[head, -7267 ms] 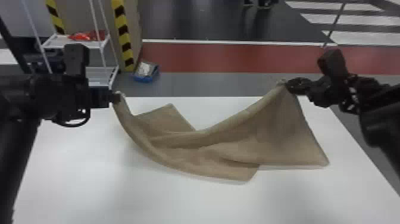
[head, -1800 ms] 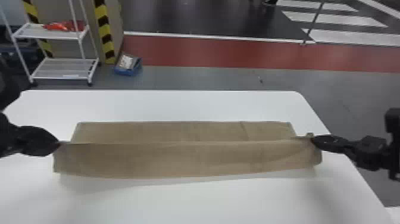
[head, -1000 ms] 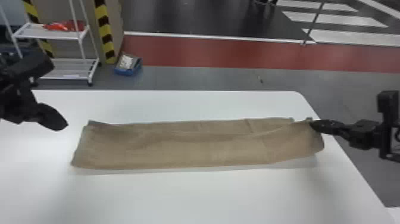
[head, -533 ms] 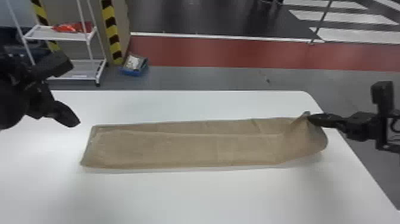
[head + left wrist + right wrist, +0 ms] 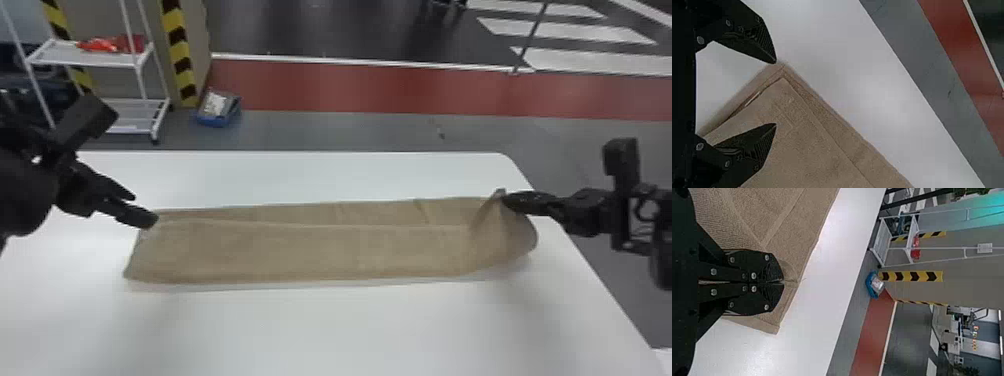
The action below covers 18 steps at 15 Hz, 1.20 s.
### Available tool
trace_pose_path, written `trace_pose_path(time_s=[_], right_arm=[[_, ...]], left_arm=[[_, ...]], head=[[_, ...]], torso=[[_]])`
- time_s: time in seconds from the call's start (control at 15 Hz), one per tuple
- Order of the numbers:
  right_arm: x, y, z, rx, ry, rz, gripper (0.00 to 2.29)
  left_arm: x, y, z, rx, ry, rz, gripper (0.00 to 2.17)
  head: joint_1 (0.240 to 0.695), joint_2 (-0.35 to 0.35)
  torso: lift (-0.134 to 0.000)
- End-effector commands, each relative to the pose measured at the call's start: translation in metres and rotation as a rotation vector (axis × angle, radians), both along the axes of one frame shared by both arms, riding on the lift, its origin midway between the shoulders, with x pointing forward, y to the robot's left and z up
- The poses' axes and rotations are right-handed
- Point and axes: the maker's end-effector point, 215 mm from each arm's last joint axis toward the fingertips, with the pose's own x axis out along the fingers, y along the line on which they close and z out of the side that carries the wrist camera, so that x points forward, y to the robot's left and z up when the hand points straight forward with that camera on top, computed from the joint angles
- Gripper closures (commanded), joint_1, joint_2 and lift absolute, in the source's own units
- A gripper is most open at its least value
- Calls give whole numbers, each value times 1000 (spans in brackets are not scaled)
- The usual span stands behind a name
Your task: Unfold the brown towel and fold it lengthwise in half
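Left gripper wide open, nothing held, over the towel's left far corner; my right gripper is closed on the right far corner, pinching it up, and the brown towel lies folded in a long strip across the white table.

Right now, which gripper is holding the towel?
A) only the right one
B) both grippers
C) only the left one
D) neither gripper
A: the right gripper is closed on the towel near its far right corner, while the left gripper has its fingers apart.
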Motion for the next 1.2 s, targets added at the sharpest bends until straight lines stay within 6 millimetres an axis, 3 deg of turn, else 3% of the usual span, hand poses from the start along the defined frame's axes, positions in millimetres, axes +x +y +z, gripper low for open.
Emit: trace_pose_path(time_s=[0.0, 0.13, 0.33, 0.8, 1.13], right_arm=[[-1, 4, -4, -3, 3, 7, 1328], [0, 7, -4, -6, -1, 10, 1328], [-2, 9, -9, -2, 5, 12, 1328], [-13, 5, -20, -1, 16, 12, 1328], [-18, 3, -23, 4, 19, 12, 1328]], left_arm=[[-6, -13, -6, -88, 60, 88, 326], [-11, -24, -13, -132, 103, 147, 495], [-1, -34, -23, -97, 98, 164, 515], [12, -24, -48, -4, 74, 189, 515], [24, -18, -44, 16, 13, 173, 515]], head=[[695, -123], [695, -127], [695, -140], [695, -144], [695, -136]], torso=[[-123], [-123], [-123], [-123], [-123]])
